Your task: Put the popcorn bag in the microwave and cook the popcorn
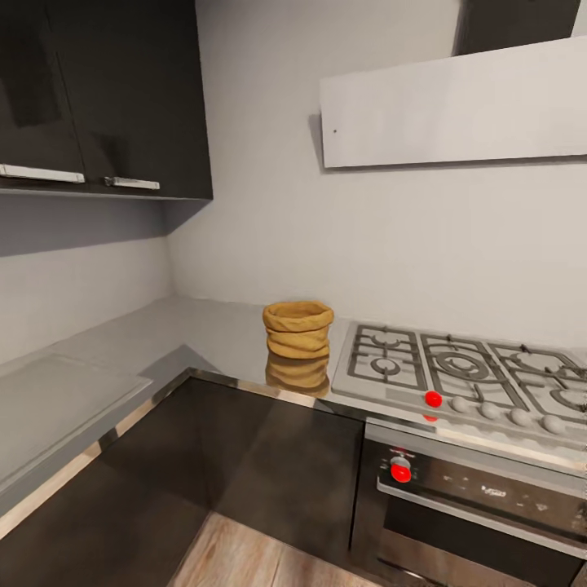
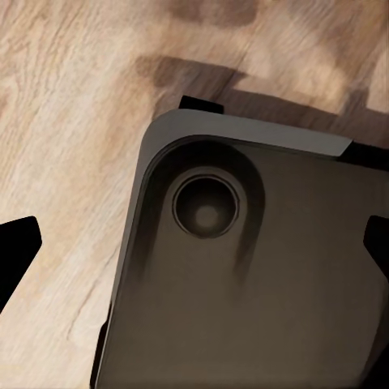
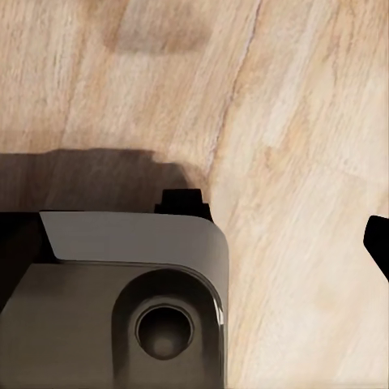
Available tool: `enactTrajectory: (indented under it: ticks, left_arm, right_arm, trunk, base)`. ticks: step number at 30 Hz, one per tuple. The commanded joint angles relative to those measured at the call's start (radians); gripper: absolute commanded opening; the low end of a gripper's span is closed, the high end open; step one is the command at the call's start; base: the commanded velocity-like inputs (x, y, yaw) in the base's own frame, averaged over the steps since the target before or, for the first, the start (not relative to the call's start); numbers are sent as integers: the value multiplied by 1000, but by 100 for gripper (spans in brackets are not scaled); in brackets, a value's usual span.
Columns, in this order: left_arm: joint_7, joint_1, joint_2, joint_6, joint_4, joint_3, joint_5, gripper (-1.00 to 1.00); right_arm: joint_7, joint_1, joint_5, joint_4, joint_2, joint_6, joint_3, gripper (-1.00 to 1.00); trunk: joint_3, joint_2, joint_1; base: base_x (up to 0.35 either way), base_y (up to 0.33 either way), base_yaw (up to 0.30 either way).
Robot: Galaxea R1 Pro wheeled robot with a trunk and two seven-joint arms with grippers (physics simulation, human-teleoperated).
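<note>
Popcorn bag (image 1: 297,328): squat tan-yellow sack, rolled rim, upright, mouth open upward (contents not visible). Sits on grey reflective countertop (image 1: 204,334), near corner, just beside hob.

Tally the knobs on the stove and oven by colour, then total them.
Red knobs: 2, one on the hob, one on the oven
Pale grey knobs: 4, in the hob's front row
Total: 6

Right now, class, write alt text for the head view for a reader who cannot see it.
A tan popcorn bag stands upright, mouth open, on a grey countertop in a kitchen corner, just left of a gas hob with a red knob. Dark wall cabinets hang above left; an oven sits under the hob.
</note>
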Motion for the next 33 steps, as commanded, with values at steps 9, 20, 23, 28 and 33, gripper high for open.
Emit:
enactTrajectory:
  ticks: [9,20,23,28,33]
  left_arm:
    - [5,0,-1,-3,-1,8,10,100]
    - [123,0,-4,-3,-2,-6,82,100]
    - [122,0,-3,-4,-2,-9,81,100]
    - [122,0,-3,-4,-2,-9,82,100]
    - [124,0,-3,-4,-2,-7,86,100]
  right_arm:
    - [-2,-1,9,3,0,-7,-3,100]
    - [-2,-1,10,3,-2,-7,-3,100]
    - [-2,-1,11,3,-2,-7,-3,100]
    - [-2,-1,10,3,-2,-7,-3,100]
    - [-2,-1,11,3,-2,-7,-3,100]
  trunk:
    - [-1,-1,0]
    - [-1,-1,0]
    - [-1,-1,0]
    - [-1,-1,0]
    - [-1,-1,0]
  base:
    - [0,0,-3]
    - [39,0,0]
    - [190,0,0]
    - [94,0,0]
    - [7,0,0]
